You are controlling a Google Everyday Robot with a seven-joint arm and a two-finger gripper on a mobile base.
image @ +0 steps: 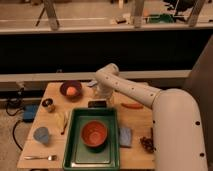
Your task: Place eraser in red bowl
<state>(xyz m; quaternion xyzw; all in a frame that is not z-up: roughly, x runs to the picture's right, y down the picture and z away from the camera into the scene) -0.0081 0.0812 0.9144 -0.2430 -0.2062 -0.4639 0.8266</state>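
The eraser (97, 104) is a small flat black block lying on the wooden table, just beyond the far edge of the green tray (73, 145). The red bowl (95, 134) stands upright in the middle of that tray with nothing inside. My gripper (100, 93) hangs at the end of the white arm, pointing down right above the eraser and a little behind it. It is open, with nothing in it.
A maroon bowl (70, 90) holding an orange object stands at the back left. A small jar (48, 105), a blue cup (41, 135) and a fork (40, 157) are on the left. A blue-grey pad (125, 136), a red-orange stick (131, 105) and a dark cluster (146, 144) are on the right.
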